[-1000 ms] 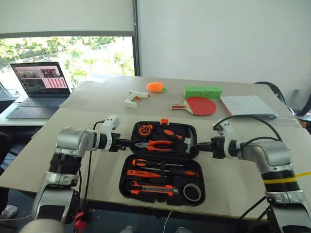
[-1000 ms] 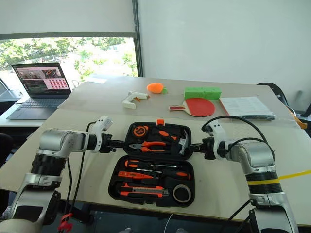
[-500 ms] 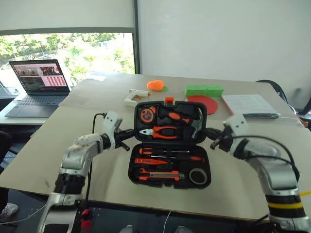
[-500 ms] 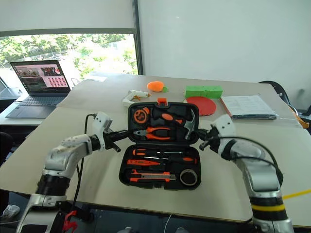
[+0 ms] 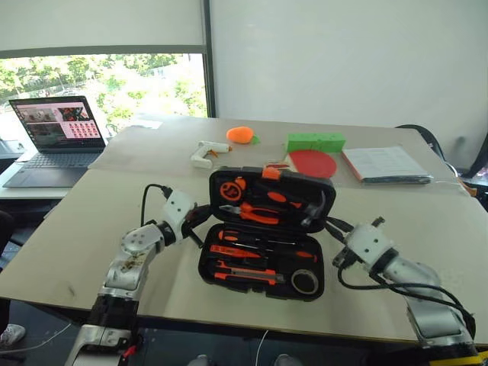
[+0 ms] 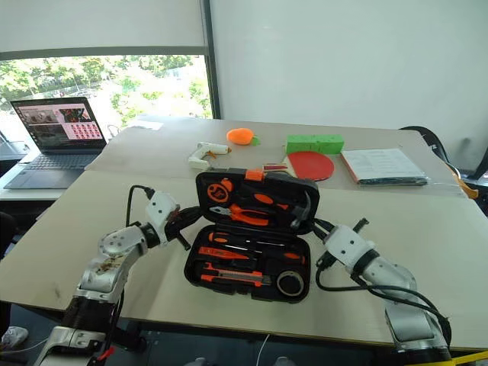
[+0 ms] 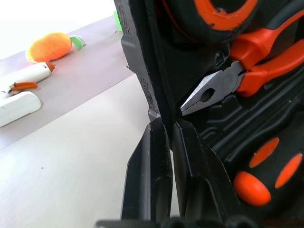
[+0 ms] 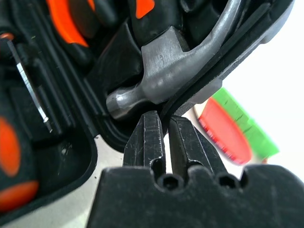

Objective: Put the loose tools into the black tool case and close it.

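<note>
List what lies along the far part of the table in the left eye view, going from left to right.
Laptop → white glue gun → orange plush toy → red table-tennis paddle → green block → stack of papers.

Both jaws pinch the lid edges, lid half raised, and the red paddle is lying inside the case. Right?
Not quite. The red paddle is not inside; the left eye view shows it on the table behind the black tool case, by the green block. The rest holds: the left gripper and right gripper pinch the lid edges, and the lid stands half raised.
</note>
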Robot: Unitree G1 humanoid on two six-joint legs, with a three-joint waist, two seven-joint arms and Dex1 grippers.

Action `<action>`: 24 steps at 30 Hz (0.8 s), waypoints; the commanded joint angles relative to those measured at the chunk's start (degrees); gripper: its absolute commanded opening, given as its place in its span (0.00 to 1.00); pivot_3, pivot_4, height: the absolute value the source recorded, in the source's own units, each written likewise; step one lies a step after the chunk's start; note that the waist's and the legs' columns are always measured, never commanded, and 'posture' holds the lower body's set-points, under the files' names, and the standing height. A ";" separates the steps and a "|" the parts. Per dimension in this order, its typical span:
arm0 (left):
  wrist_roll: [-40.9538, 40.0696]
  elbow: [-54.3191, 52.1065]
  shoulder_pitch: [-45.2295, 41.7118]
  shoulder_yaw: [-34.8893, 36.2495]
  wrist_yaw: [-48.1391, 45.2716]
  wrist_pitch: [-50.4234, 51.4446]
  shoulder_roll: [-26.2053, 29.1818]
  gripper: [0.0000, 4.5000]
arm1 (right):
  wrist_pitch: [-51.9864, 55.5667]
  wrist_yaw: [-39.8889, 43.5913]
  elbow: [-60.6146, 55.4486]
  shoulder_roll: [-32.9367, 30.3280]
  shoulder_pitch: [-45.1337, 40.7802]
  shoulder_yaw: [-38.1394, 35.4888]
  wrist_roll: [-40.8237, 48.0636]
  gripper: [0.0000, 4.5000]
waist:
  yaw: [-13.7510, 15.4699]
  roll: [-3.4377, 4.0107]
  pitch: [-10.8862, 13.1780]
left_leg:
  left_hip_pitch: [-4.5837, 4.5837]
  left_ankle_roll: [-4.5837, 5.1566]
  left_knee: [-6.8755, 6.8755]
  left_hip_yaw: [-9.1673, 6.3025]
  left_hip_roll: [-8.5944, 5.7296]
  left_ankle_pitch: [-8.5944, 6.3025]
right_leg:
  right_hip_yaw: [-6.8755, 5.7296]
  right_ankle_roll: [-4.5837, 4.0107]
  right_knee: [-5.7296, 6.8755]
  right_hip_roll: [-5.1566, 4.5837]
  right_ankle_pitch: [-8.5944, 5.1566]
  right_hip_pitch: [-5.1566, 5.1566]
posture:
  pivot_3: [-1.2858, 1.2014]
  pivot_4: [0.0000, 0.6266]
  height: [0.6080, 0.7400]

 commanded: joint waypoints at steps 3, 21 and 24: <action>-1.98 -6.51 3.59 0.31 -1.18 0.66 1.34 0.00 | -10.23 0.31 -4.40 -2.15 3.83 2.05 -3.50 0.00 | -0.20 0.01 -0.01 | 0.13 0.00 -0.02 0.01 0.01 0.00 | 0.03 0.00 0.00 0.01 0.00 0.10 | 0.52 0.24 0.97; -23.88 -23.09 27.03 17.00 -25.20 29.41 31.14 1.00 | -1.91 14.37 -23.83 -15.96 30.91 -6.53 13.76 0.78 | -1.16 -0.18 -0.04 | 1.35 0.01 -0.45 0.10 0.35 -0.02 | 0.06 -0.26 -0.07 0.08 -0.22 1.06 | 0.52 0.24 0.97; -24.89 -18.78 24.63 16.61 -28.77 30.78 35.58 1.00 | 3.30 16.36 -26.86 -16.75 32.57 -6.92 17.67 0.78 | -0.79 -0.19 -0.04 | 1.50 -0.03 -0.45 0.26 0.47 0.00 | -0.01 -0.39 -0.08 0.10 -0.33 1.11 | 0.52 0.24 0.97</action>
